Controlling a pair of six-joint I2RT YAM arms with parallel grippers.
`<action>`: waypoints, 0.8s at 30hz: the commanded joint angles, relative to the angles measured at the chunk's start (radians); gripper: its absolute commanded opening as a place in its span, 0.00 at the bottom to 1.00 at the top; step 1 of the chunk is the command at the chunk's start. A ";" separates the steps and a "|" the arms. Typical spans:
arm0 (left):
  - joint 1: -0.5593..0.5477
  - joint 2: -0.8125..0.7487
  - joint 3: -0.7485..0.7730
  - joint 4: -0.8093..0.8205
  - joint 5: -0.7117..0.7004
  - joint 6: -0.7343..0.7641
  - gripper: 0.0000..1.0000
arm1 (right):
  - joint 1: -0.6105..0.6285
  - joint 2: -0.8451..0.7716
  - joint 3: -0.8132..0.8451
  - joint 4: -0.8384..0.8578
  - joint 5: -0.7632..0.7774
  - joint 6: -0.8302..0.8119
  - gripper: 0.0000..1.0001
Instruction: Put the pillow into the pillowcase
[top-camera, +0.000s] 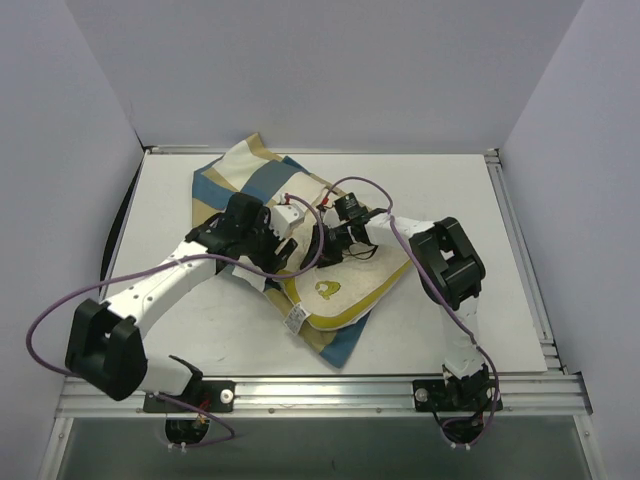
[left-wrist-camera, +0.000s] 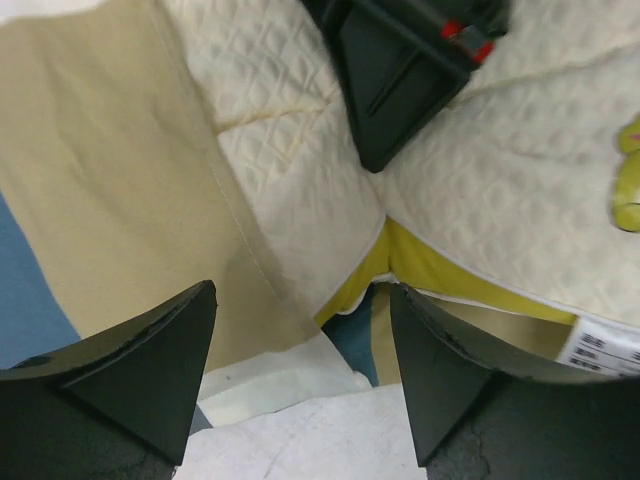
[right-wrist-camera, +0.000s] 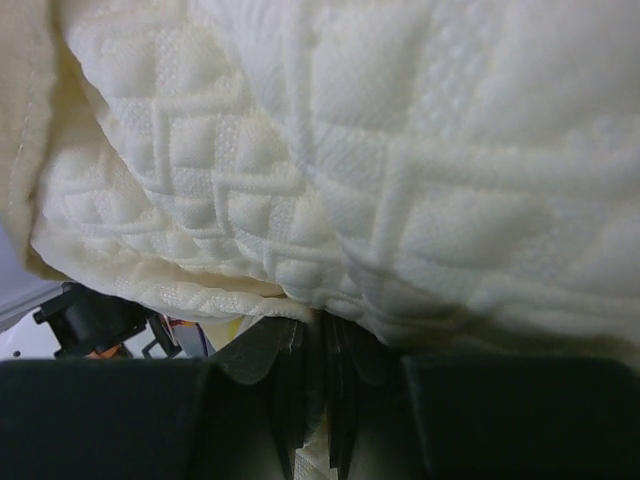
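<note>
Pillowcase (top-camera: 240, 170) fabric, checked blue, tan and white, lay spread across the middle of the tabletop (top-camera: 450, 190) in my overhead view, bunched up toward 11 o'clock and running down to a corner at 6 o'clock. The pillow (top-camera: 345, 285) sat on top of it, its yellow-piped end uncovered toward 5 o'clock, with the yellow emblem (top-camera: 326, 290) facing up and a white label (top-camera: 295, 318) sticking out at the pillow's 7 o'clock corner. Its far end, toward 11 o'clock, went under the checked cloth. The left hand (top-camera: 272, 255) reached in from 9 o'clock at the pillow's edge, and the right hand (top-camera: 330, 248) came in from 3 o'clock over the cushion's middle. The two were near each other.

On the left wrist camera I saw the left hand (left-wrist-camera: 302, 300) released, its black fingers (left-wrist-camera: 150, 370) well apart with nothing between them. Below lay the tan pillowcase (left-wrist-camera: 110, 200), folded against the pillow (left-wrist-camera: 500, 190) and its yellow piping (left-wrist-camera: 430, 270). The right hand (left-wrist-camera: 375, 140) pressed into a crease of the cushion at 12 o'clock. The label (left-wrist-camera: 600, 350) showed at 4 o'clock.

On the right wrist camera the right hand (right-wrist-camera: 318, 400) was clenched, with the pads nearly together on a fold of the pillow (right-wrist-camera: 400, 150), whose bumpy cream surface filled most of the picture.
</note>
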 joint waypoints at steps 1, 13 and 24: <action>0.006 0.053 0.079 -0.021 -0.090 -0.027 0.77 | -0.006 -0.005 -0.062 -0.079 0.126 -0.069 0.00; 0.069 0.173 0.173 -0.005 0.055 -0.011 0.22 | -0.005 -0.013 -0.089 -0.078 0.103 -0.081 0.00; -0.097 0.107 0.251 0.045 0.650 -0.200 0.00 | 0.000 -0.011 -0.009 -0.015 0.084 0.029 0.00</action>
